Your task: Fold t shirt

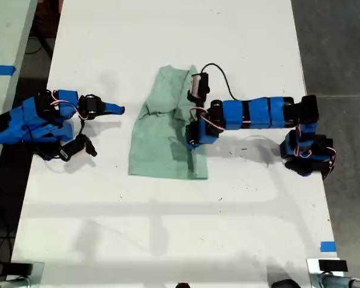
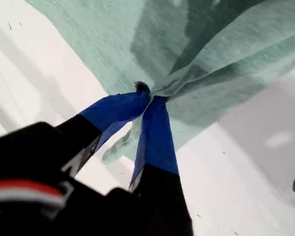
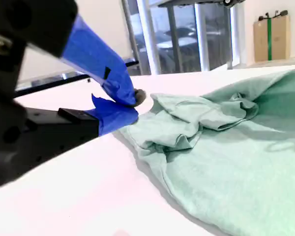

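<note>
The pale sage-green t shirt (image 1: 162,141) lies crumpled lengthwise in the middle of the white table (image 1: 168,240). My first gripper (image 1: 194,139) reaches in from the exterior view's right and is shut on a bunched fold of the t shirt (image 2: 211,44) at its edge; the blue fingertips (image 2: 147,96) pinch the cloth to a point. My second gripper (image 1: 119,109) rests at the exterior view's left, a short gap from the shirt, with nothing in it. In the second wrist view its blue jaws (image 3: 132,104) meet, and the wrinkled t shirt (image 3: 226,162) lies beyond them.
A small piece of blue tape (image 1: 327,246) sits on the table near the exterior view's lower right. Another table with blue tape (image 1: 0,69) stands past the exterior view's left edge. Dark floor (image 1: 336,48) borders the table at the exterior view's right.
</note>
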Motion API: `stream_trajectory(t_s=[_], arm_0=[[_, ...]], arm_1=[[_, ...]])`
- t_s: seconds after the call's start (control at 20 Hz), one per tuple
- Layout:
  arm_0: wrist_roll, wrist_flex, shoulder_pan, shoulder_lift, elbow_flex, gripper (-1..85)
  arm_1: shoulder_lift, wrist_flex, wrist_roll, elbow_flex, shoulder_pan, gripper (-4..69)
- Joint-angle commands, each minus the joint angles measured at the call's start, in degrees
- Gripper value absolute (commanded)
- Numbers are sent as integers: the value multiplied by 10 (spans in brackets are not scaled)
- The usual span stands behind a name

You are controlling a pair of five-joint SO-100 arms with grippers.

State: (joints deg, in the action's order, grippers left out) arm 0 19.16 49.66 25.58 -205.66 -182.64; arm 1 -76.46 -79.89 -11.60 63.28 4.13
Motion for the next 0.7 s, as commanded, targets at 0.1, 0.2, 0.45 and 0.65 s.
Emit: stream_trajectory(t_s=[0.1, 0.2, 0.45, 0.65], arm_0=[[-9, 4, 3, -4, -1, -1], [-9, 4, 4, -4, -1, -1], [-9, 4, 4, -4, -1, -1], [-8, 4, 4, -4, -1, -1]], arm_1=[[41, 79, -36, -42, 2, 183], [51, 95, -39, -38, 5, 314], [-15, 26, -25, -25, 21, 245], [-211, -31, 22, 157, 38, -5]])
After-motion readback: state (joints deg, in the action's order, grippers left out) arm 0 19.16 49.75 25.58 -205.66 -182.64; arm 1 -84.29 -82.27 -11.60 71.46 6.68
